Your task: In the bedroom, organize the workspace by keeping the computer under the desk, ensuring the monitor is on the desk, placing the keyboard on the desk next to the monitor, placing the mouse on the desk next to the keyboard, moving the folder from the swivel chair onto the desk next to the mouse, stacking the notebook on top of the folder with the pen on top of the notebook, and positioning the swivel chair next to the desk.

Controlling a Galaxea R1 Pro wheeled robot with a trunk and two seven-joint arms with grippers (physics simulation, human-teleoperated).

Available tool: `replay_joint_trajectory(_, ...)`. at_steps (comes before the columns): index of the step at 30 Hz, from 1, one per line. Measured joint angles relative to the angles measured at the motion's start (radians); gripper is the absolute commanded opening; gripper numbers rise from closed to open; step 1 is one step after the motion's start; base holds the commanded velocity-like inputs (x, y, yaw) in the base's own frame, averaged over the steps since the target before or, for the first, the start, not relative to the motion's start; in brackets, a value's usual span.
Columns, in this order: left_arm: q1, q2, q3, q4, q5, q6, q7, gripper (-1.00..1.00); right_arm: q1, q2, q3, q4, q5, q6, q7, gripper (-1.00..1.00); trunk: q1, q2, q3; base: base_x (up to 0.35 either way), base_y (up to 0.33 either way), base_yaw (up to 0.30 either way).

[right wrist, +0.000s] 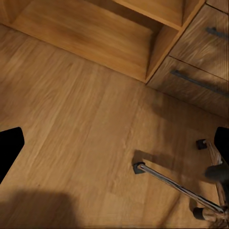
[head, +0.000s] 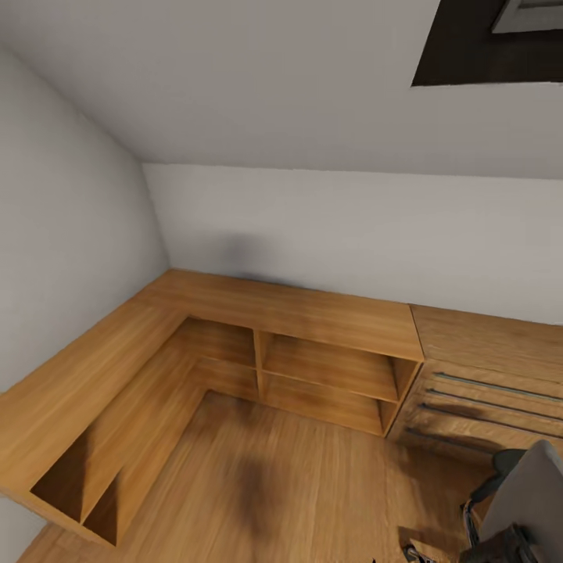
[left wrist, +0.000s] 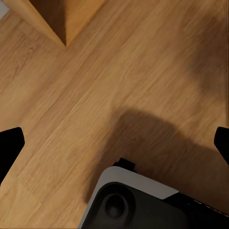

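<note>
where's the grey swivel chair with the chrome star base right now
The grey swivel chair sits at the head view's lower right corner, on the wooden floor in front of the light wood dresser; the right wrist view shows its chrome legs and castors.

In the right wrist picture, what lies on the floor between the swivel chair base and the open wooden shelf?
Nothing lies there. In the right wrist view, the stretch between the swivel chair base and the open wooden shelf is bare wood floor, crossed only by shadow.
</note>
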Motion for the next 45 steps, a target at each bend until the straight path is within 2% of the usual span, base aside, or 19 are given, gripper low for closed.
replay_joint_trajectory(22, 0.0, 0.0, 0.0, 0.0, 0.0, 0.0, 0.0, 1.0, 0.0, -0.001, 0.002, 0.0, 0.002, -0.001, 0.002, 1.0, 0.0, 0.0, 0.008, 0.105, 0.235, -0.295)
replay_joint_trajectory(45, 0.0, 0.0, -0.001, 0.0, 0.0, 0.002, 0.0, 1.0, 0.0, -0.001, 0.001, 0.0, 0.001, -0.001, 0.002, 1.0, 0.0, 0.0, 0.02, 0.026, 0.016, -0.295)
